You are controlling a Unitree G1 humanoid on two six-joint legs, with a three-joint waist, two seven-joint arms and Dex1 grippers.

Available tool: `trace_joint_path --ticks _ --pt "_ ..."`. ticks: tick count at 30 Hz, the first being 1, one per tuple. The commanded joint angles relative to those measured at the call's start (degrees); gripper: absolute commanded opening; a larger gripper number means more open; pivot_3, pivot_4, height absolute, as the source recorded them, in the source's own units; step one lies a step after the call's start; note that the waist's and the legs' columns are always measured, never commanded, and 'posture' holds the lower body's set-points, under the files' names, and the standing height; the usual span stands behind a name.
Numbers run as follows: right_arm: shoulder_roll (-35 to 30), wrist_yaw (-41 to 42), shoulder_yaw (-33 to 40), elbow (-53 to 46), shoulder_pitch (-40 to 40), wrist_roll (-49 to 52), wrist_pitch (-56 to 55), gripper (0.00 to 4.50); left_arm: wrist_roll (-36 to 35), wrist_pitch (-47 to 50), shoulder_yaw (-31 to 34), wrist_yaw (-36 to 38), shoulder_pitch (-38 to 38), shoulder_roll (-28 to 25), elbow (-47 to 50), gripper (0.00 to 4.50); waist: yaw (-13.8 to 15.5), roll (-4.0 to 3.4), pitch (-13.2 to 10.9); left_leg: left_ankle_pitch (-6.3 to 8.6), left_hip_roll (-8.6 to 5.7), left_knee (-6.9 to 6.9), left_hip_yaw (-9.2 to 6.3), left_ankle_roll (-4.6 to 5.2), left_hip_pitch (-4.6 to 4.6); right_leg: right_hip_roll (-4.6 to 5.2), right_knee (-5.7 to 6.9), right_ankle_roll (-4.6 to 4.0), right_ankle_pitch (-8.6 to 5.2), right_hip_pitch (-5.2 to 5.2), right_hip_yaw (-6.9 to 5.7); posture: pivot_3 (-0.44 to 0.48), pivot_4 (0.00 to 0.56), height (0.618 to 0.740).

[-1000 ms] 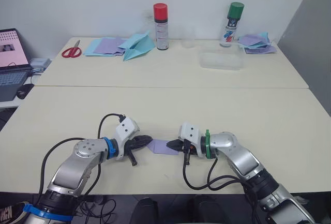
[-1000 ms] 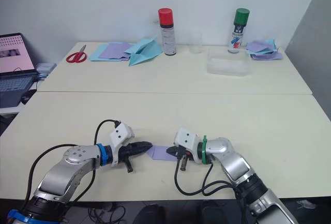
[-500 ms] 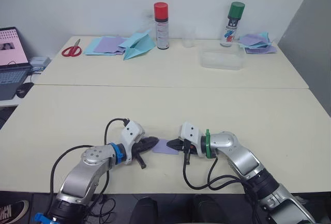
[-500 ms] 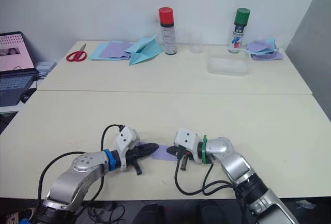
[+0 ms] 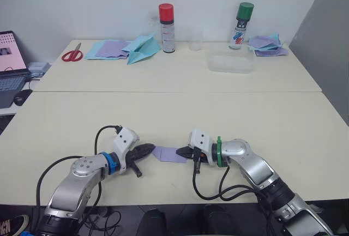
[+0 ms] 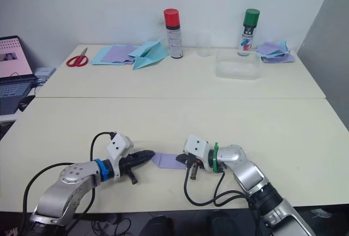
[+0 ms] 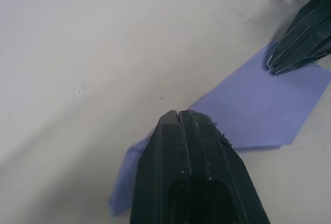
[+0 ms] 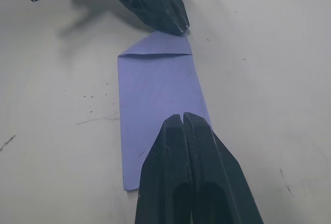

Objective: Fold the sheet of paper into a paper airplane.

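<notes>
A: We log the sheet of paper (image 5: pixel 170 153) flat on the near table (image 5: pixel 283 121), low in the frame and just left of centre, lying between the two grippers. It is folded into a narrow strip.

B: Long axis?

A: In the head views it runs left to right, in line with both grippers. The end toward the left gripper (image 5: pixel 151 148) carries a folded-down flap with a slanted edge, so the strip tapers toward that side; the end under the right gripper (image 5: pixel 180 151) is cut square.

B: Gripper states?

A: Left: the two black fingers (image 7: pixel 189 131) are pressed together with no gap, tip resting over the tapered end of the paper. We cannot tell whether the tip only presses on it or pinches an edge. Right: fingers (image 8: pixel 183 131) likewise closed against each other, tip lying on top of the strip near its square end. We see nothing clamped between them.

B: Arm poses?

A: Both forearms lie low over the table and point inward, toward each other, elbows out at the lower left and lower right of the frame. The wrists are level, fingers nearly parallel to the tabletop.

B: Surroundings?

A: Far table: a light-blue paper airplane (image 5: pixel 143 49) and red scissors (image 5: pixel 71 55) upper left, a red-capped can (image 5: pixel 166 20) and a green-capped can (image 5: pixel 242 18) along the wall
</notes>
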State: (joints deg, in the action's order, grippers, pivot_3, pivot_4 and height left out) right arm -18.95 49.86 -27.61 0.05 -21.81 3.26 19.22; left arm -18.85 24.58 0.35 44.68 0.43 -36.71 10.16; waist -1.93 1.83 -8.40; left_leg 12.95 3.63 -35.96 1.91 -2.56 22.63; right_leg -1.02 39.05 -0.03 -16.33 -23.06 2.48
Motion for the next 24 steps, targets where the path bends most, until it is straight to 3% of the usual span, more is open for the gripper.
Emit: trace_joint_path --ticks 1,7,13,20,24 --pt "-1.2 0.0 -0.7 1.5 1.0 -1.7 1.5 0.03 2.0 1.7 2.7 -2.7 -0.2 -1.1 -5.1 0.0 0.0 0.0 0.0 0.0 0.0 0.0 0.0 0.0 -0.02 0.0 0.0 -0.01 0.0 0.01 0.0 0.0 0.15 0.74" --pt "-1.1 0.4 -0.9 1.9 0.6 -1.8 1.2 0.03 2.0 2.0 3.0 -3.1 -0.1 -1.5 -4.4 0.0 0.0 0.01 0.0 0.0 -0.01 0.01 0.03 0.0 -0.02 0.0 0.0 -0.03 0.0 0.02 0.02 0.0 0.15 0.74" --pt "0.3 1.0 0.2 1.2 0.5 0.5 0.4 0.03 -3.6 3.3 4.9 -0.9 1.3 -0.3 1.3 0.0 0.0 0.03 0.0 0.0 0.04 0.03 0.03 0.0 0.04 0.0 0.0 -0.03 0.0 -0.03 0.0 0.0 0.15 0.74" --pt "1.6 3.2 5.5 -3.8 -0.6 6.4 -2.4 0.03 0.9 1.9 1.7 -1.6 0.3 -0.5 -2.3 0.0 0.1 -0.02 -0.1 0.0 -0.03 0.0 0.03 0.0 0.19 0.02 -0.04 -0.03 -0.01 -0.11 0.0 0.0 0.15 0.74" --pt "0.3 5.4 9.4 -8.1 -2.1 10.4 -2.9 1.2 -0.7 1.9 2.9 -0.8 -0.3 -0.4 -1.3 0.0 0.2 -0.03 -0.1 0.0 -0.03 -0.01 0.01 0.0 0.2 0.03 -0.04 -0.02 0.0 -0.1 -0.02 0.0 0.15 0.74"
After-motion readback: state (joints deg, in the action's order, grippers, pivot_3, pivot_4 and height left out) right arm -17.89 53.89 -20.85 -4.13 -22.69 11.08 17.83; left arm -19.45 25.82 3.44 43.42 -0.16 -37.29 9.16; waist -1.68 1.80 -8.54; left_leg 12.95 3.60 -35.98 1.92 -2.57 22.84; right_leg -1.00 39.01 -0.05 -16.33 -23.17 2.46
